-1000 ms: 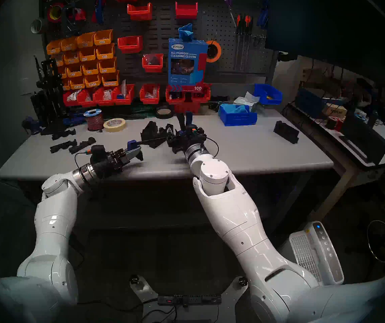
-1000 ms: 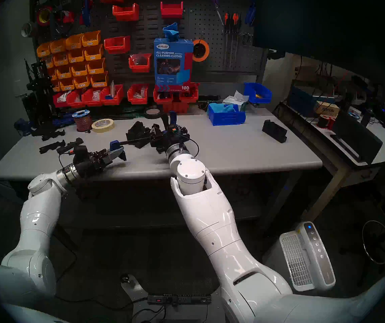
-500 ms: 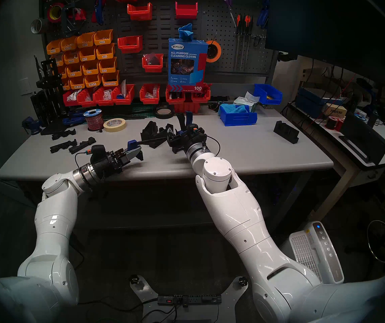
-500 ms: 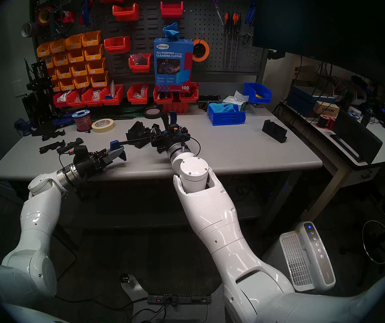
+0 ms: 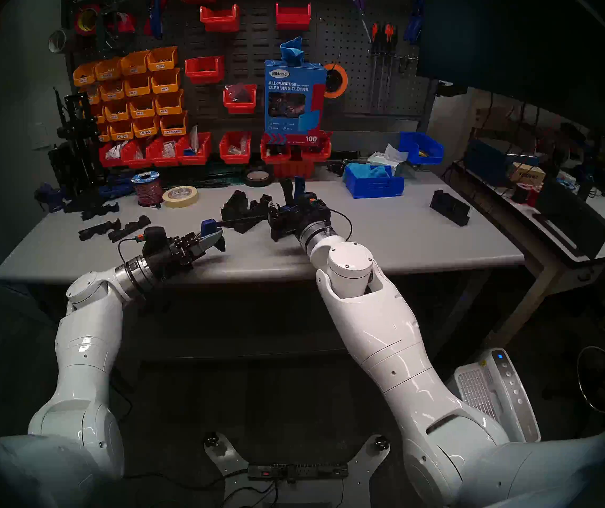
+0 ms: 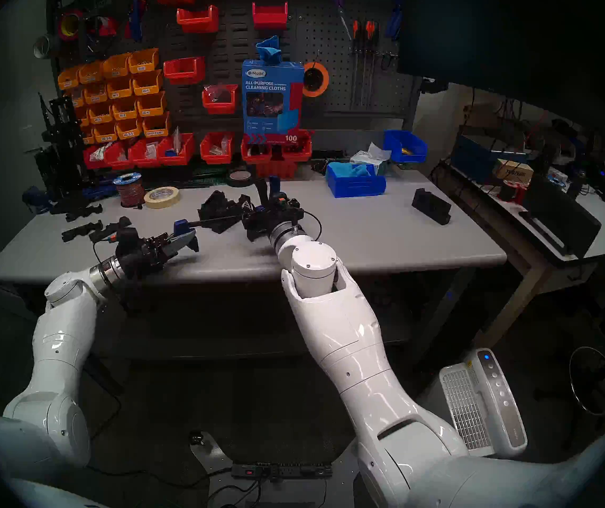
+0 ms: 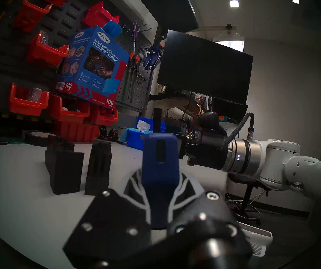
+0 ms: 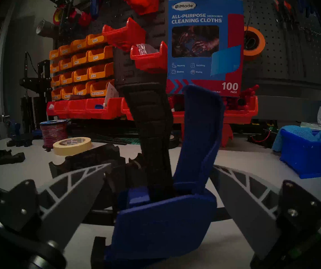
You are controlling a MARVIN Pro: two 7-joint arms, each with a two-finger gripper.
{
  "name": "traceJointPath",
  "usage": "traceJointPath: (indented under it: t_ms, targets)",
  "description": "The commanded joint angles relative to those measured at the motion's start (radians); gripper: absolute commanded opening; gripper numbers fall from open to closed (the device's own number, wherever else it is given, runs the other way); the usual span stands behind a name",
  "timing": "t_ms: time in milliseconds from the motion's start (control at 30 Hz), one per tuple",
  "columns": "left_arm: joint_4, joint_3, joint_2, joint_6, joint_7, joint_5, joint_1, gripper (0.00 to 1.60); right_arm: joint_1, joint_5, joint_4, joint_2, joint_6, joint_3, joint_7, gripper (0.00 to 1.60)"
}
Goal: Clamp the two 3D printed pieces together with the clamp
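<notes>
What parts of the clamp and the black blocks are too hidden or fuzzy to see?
- Clamp bar: in the head views it crosses the two 3D printed pieces, black on black; touching or not is unclear.
- Gap between the pieces: the left wrist view shows them apart, but the clamp's blue end hides the space to their right.
- Right end effector: the wrist view shows fingers spread either side of the clamp's blue body; contact is blurred.
- Bin labels: too small.

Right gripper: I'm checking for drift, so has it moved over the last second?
Yes. In the head view the right gripper has shifted slightly rightward, judged against the cleaning cloths box behind it.
</notes>
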State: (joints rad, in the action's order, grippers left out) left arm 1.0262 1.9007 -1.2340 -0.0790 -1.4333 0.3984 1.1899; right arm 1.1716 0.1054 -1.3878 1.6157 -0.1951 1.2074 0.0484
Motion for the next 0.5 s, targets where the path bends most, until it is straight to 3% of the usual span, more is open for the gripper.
traceJointPath:
  t_ms: [0, 467]
  targets:
    - [0.025, 0.004, 0.004, -0.002, -0.005, 0.011, -0.038, 0.00, -0.060, 0.001, -0.053, -0.022, -0.012, 0.013, 0.031, 1.60]
    - [0.025, 0.005, 0.003, -0.004, -0.007, 0.009, -0.039, 0.00, -0.078, 0.036, -0.026, -0.024, -0.039, 0.017, 0.100, 1.60]
